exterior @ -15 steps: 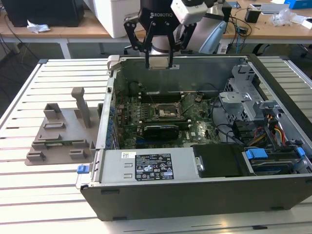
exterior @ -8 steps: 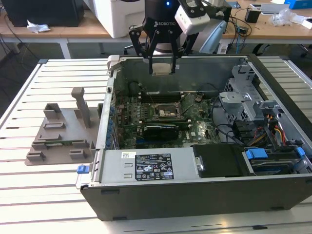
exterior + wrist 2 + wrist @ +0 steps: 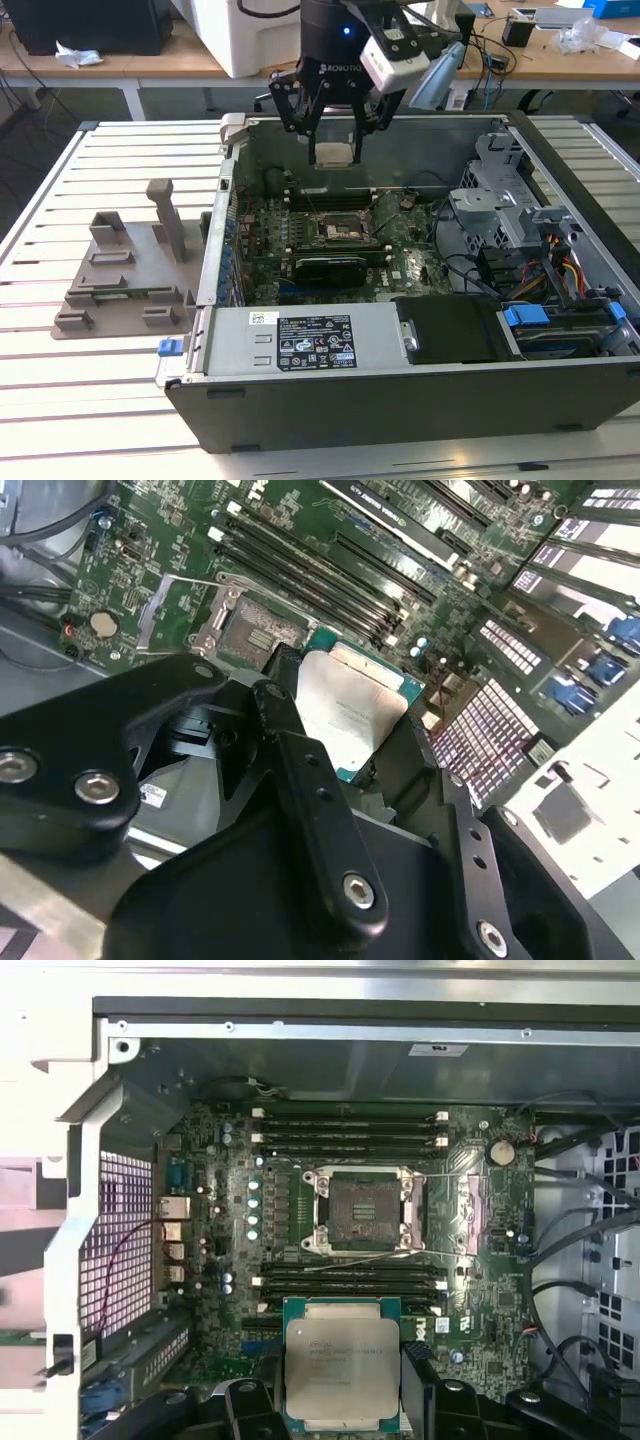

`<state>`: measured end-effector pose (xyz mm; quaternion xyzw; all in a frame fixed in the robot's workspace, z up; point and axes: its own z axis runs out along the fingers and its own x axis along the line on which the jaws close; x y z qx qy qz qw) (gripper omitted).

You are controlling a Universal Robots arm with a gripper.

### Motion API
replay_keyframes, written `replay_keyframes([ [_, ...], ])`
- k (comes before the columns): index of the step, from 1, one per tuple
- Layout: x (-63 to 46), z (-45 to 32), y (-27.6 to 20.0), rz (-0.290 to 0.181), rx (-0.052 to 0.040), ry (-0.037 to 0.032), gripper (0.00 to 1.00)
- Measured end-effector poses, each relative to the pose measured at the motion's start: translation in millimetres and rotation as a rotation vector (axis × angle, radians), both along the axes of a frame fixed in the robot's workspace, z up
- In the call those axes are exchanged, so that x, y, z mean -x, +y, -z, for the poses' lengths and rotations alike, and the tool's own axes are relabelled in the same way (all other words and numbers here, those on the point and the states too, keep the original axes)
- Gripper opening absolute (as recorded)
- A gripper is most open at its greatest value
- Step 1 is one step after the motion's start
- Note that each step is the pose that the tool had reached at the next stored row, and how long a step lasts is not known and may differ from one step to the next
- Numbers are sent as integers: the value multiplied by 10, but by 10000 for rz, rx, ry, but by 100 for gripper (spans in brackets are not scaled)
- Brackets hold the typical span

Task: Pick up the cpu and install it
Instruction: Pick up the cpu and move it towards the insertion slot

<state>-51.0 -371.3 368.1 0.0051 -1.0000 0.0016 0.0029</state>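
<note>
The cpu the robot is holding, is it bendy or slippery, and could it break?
Probably stiff: the cpu sits flat though the fingers pinch only its edges. Likely light, being thin and small beside the gripper. Its smooth metal top looks slippery, and the thin green edge seems fragile, so a drop might harm it.
</note>
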Motion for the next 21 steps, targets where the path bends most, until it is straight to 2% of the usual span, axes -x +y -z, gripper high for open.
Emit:
replay_keyframes([
  [5, -32, 180, 0, 0, -1, 0, 55],
  [11, -51, 287, 0, 0, 0, 0, 55],
  [16, -70, 431, 7, 1, -1, -1, 55],
  [19, -93, 509, 60, -1, -1, -1, 55],
  [20, -102, 536, 92, -2, 0, 0, 55],
  [21, -124, 577, 146, -14, -1, -1, 55],
])
